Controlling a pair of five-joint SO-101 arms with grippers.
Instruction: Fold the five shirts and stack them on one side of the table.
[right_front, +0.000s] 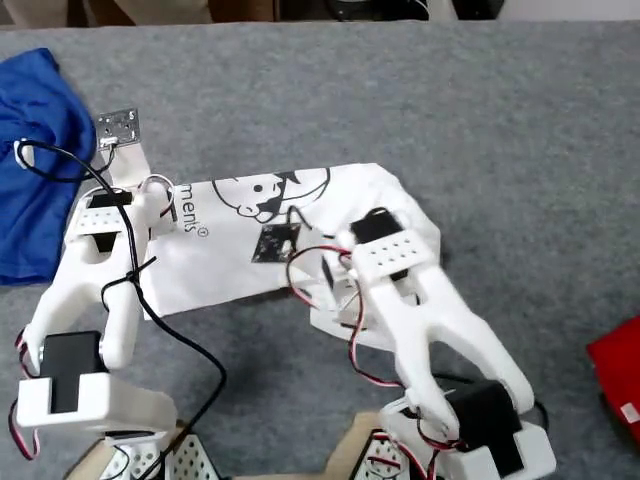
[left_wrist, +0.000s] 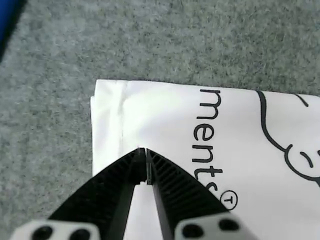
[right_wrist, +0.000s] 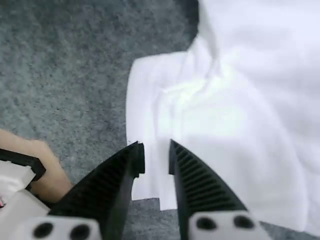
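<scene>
White shirt (right_front: 225, 262) part-folded on surface (right_front: 500, 120); left claw (left_wrist: 146, 159) closed, right claw (right_wrist: 156, 152) slightly parted; blue shirt (right_front: 35, 150), red shirt (right_front: 618, 375) seemingly unfolded.

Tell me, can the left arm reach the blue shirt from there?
Probably yes. The blue shirt lies close beside the left gripper with nothing between them, though its jaws are shut over the white shirt and would need to open first.

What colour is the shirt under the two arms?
The shirt is white with black lettering and a black line drawing, clearest in the high view.
</scene>
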